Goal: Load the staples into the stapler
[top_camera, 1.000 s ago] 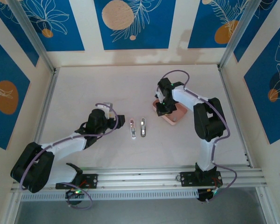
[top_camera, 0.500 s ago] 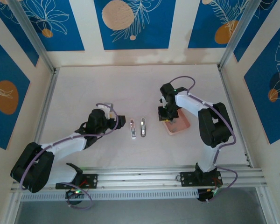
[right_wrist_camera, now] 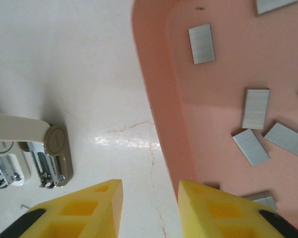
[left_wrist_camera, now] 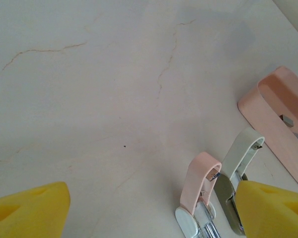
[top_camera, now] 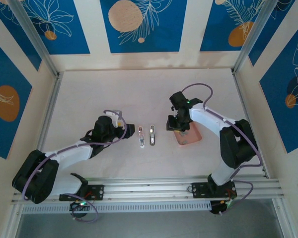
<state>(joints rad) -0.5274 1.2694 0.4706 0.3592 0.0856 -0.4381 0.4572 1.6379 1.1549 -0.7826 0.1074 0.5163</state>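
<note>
Several staples [right_wrist_camera: 256, 108], small grey strips, lie in the shallow pink tray [right_wrist_camera: 161, 94] right of centre. Two small staplers lie side by side at mid-table, a pink one [left_wrist_camera: 201, 181] and a cream one [left_wrist_camera: 242, 153], both hinged open. My right gripper [right_wrist_camera: 150, 191] stands open at the tray's left wall: one finger is over the bare table, the other over the tray's inside, and the gap holds nothing. My left gripper [left_wrist_camera: 151, 218] is wide open and empty just left of the staplers, low over the table.
In the top view the tray [top_camera: 193, 139] sits right of the staplers [top_camera: 146, 136], with my right gripper [top_camera: 175, 127] at its left edge. Bare tabletop stretches behind and to the left. Metal rails line the sides and the near edge.
My right gripper pulled the tray nearer and slightly to the right, then opened its jaws off the tray's wall. The left arm and both staplers have stayed put.
</note>
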